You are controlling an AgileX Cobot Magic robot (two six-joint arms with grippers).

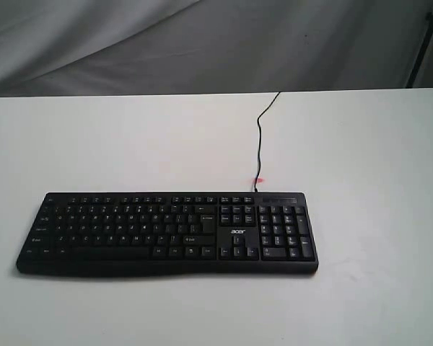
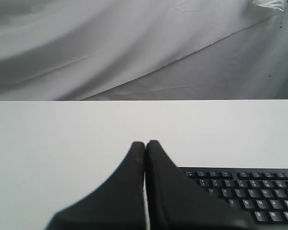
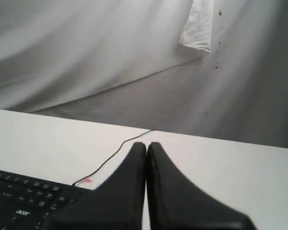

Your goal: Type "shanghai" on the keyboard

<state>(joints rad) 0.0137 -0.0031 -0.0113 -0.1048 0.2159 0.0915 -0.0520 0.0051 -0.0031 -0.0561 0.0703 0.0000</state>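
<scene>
Fingers (image 2: 132, 165) on left gripper (image 2: 145, 143) and right gripper (image 3: 147, 144) sit pressed together, empty, off the keyboard (image 1: 166, 232).

The left end effector (image 2: 145, 143) has its two black fingers (image 2: 127, 187) pressed together, tips touching along a thin seam, gripping nothing. The right end effector (image 3: 147, 144) is posed alike: both dark fingers meet tip to tip, level, with nothing between them.
</scene>
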